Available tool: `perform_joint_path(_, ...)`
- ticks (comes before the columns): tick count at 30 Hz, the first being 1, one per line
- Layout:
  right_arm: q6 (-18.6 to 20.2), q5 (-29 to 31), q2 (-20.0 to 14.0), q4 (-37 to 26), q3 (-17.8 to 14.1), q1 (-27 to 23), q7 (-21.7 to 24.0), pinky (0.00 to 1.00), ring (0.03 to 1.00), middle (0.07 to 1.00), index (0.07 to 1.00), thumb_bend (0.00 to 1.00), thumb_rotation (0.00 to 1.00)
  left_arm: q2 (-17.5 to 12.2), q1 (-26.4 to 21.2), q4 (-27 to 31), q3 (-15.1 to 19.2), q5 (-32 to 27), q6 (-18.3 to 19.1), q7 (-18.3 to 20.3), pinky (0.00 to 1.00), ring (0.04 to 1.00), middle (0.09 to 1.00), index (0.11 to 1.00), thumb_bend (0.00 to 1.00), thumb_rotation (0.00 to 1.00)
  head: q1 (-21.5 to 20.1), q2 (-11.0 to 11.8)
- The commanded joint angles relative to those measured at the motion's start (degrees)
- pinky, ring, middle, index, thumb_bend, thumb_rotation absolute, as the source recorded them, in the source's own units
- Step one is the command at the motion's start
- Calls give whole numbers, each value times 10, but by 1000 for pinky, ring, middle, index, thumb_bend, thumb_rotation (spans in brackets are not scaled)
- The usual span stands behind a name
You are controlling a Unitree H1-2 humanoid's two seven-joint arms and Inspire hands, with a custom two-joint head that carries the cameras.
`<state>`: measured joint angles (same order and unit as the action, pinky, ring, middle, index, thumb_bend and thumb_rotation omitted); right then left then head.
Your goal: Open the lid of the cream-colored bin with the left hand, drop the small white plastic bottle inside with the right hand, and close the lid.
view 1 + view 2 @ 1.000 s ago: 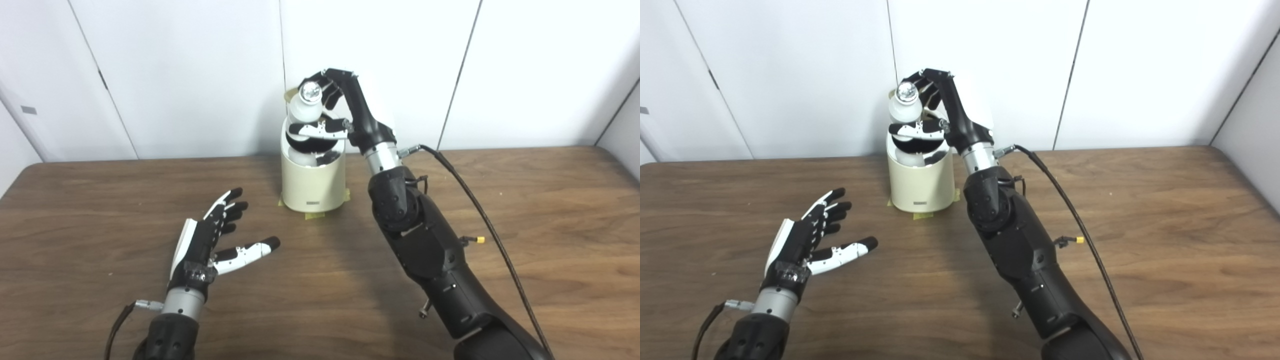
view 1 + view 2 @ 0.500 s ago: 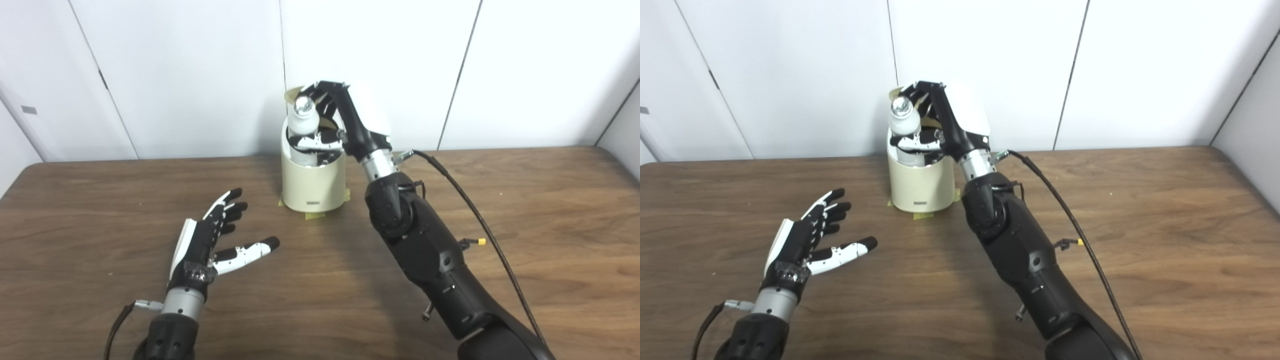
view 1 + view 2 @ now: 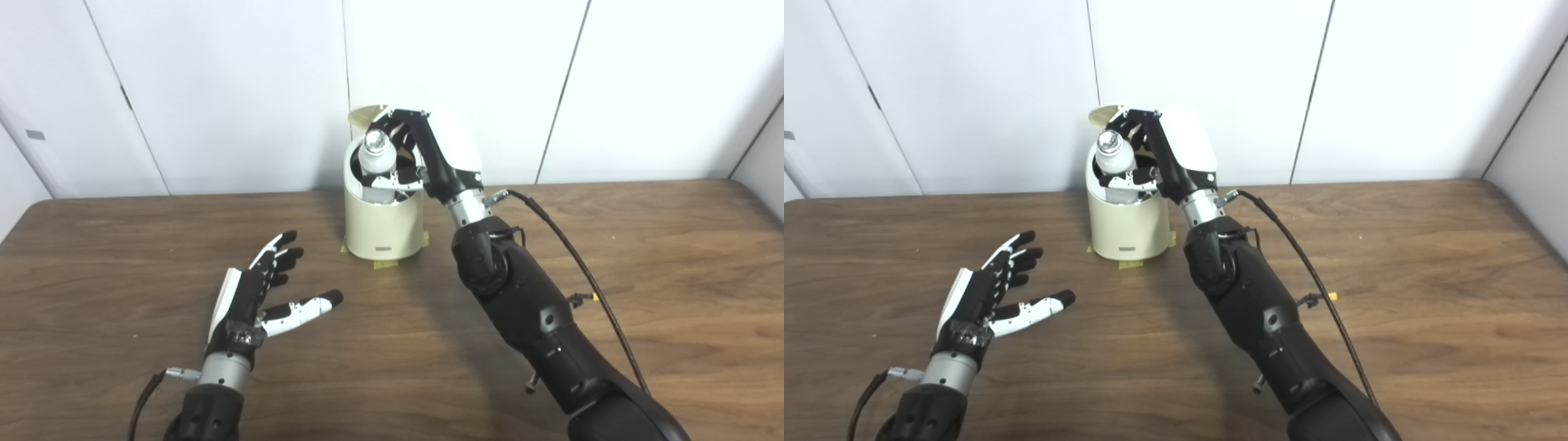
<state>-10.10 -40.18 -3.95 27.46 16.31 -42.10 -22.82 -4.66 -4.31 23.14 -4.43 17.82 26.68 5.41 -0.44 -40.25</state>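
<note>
Two robot hands: right robot hand (image 3: 422, 160) clamped on bottle (image 3: 375, 160) in open bin (image 3: 383, 226); left robot hand (image 3: 257, 295) spread, empty, above counter (image 3: 122, 257).

Dark brown wood-grain tabletop (image 3: 122, 257) fills the lower frame, rounded corner at far left, its back edge against the wall. White panelled wall (image 3: 233, 92) behind, split by thin dark vertical seams, some slanted in the view. Small grey plate (image 3: 35, 135) on the leftmost panel. Another white wall (image 3: 1540, 122) closes in at far right, meeting the tabletop edge. Even, soft light; faint shadows on the wood. A few pale specks (image 3: 612, 238) on the right part of the tabletop. No floor or window visible.
</note>
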Motion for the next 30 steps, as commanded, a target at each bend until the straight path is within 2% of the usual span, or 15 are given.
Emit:
perform_joint_path(1,0,-1,-7,-10,-4,-30,0,359,441,487,507,501,0,0,-11,22,1,-2,-10,-4,852,870,855,939,840,197,-1,0)
perform_joint_path(6,25,-11,-10,-21,1,-26,12,372,471,505,503,502,0,-1,-10,24,-1,-1,-10,-4,855,870,855,939,835,198,0,-1)
perform_joint_path(8,28,-14,-10,-22,3,-25,13,462,472,511,484,516,0,-1,-10,25,-2,1,-8,-3,864,872,854,939,837,205,0,-1)
perform_joint_path(10,29,-15,-11,-22,5,-25,15,556,621,532,475,522,0,-2,-10,25,-2,3,-8,-4,861,868,853,938,837,207,-1,-1)
perform_joint_path(12,31,-18,-11,-22,6,-26,15,615,679,544,472,522,0,-2,-9,24,-1,2,-8,-4,870,870,852,936,840,211,-1,-1)
perform_joint_path(13,34,-20,-11,-24,7,-25,16,648,709,639,486,521,73,-1,-9,24,0,2,-7,-5,869,870,853,935,843,209,-1,-1)
perform_joint_path(14,37,-21,-10,-25,7,-25,17,668,727,682,491,521,99,-1,-9,24,0,1,-7,-5,870,869,852,935,844,210,-1,-1)
perform_joint_path(18,55,-28,-8,-32,8,-21,21,719,794,793,497,522,128,-2,-8,25,-1,4,-6,-4,859,865,851,933,843,215,-1,-1)
perform_joint_path(19,60,-30,-8,-34,8,-21,22,737,821,826,628,690,93,-2,-8,26,-1,5,-5,-4,871,868,852,933,843,220,-1,-1)
perform_joint_path(21,69,-29,-8,-38,8,-19,26,759,851,863,715,781,81,-1,-7,26,-1,1,-8,-3,879,871,854,934,838,213,-2,-1)
perform_joint_path(22,71,-28,-9,-39,8,-18,28,779,870,885,749,799,83,-1,-7,26,-1,0,-9,-3,875,871,856,935,833,206,-2,-1)
perform_joint_path(25,79,-26,-9,-45,9,-16,32,793,875,890,775,814,96,-3,-7,26,-4,5,-7,-3,875,868,855,937,834,214,-3,-1)
perform_joint_path(30,80,-25,-11,-48,9,-14,33,747,847,860,745,815,95,-2,-6,25,-5,2,-11,-3,853,864,857,937,832,214,-2,-2)
